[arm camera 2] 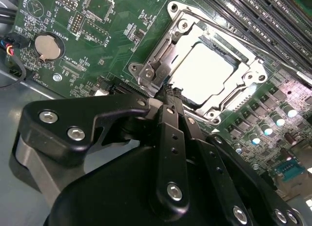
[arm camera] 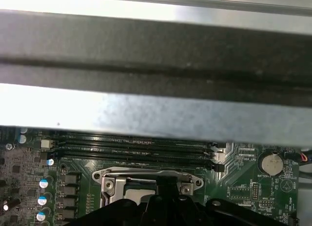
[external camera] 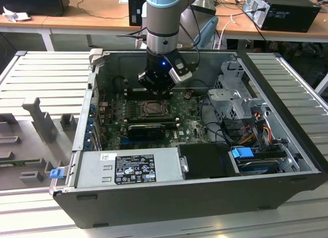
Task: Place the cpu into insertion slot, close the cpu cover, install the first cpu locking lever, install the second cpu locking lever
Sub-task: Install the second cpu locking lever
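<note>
One wrist view, the second, shows the cpu (arm camera 2: 207, 70) under the cpu cover (arm camera 2: 163, 50), beside the clenched, empty hand (arm camera 2: 171, 92).

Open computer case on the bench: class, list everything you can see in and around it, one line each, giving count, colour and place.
computer case: one, dark grey, lying open on the ribbed metal bench.
motherboard: one, green, on the case floor.
cpu: one, silvery, seated in the insertion slot.
cpu cover: one, silvery frame, closed around the cpu.
coin battery: one, silver, on the board away from the socket.
memory slots: several, black, beside the socket.
power supply: one, grey, along the case's near wall.
end effector: one, black, fingers together, tip at the cover's edge.
</note>
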